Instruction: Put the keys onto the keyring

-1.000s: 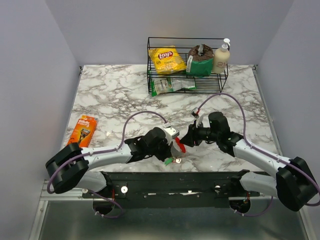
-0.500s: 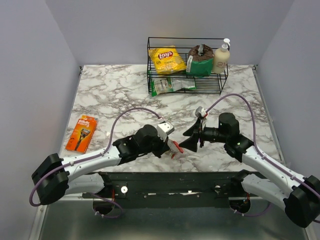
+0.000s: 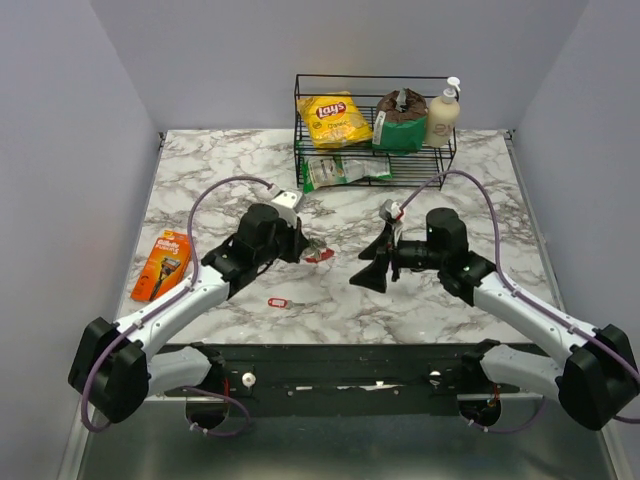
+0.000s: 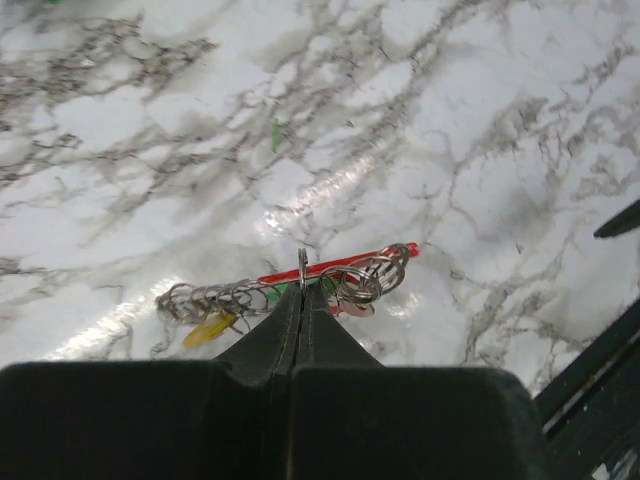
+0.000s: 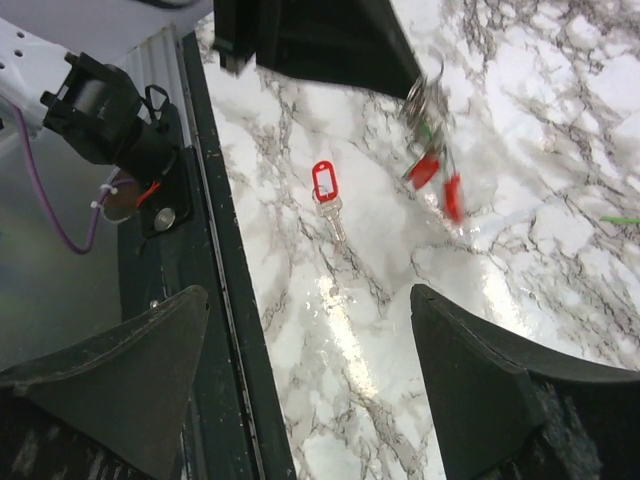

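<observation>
My left gripper [image 3: 303,247] is shut on the thin metal keyring [image 4: 302,262], which stands edge-on at its fingertips. From that ring hangs a bunch [image 3: 318,256]: a red oval loop [image 4: 340,266], small split rings [image 4: 366,283], a chain [image 4: 200,298] and a yellow tag [image 4: 208,330]. The right wrist view shows the bunch [image 5: 430,150] dangling above the marble under the left gripper [image 5: 310,40]. One key with a red tag [image 3: 278,302] [image 5: 325,186] lies flat on the table near the front edge. My right gripper [image 3: 368,262] [image 5: 308,292] is open and holds nothing, to the right of both.
A wire rack [image 3: 375,165] at the back holds a Lay's bag [image 3: 333,118], a dark bag [image 3: 400,120] and a lotion bottle [image 3: 442,115]. A green packet [image 3: 345,172] lies on its lower shelf. An orange razor pack [image 3: 163,265] sits at the left edge. The black front rail [image 5: 205,250] borders the table.
My left arm has swung back and to the left, carrying the bunch. The right gripper has opened wide. A red-tagged key now lies alone on the table.
</observation>
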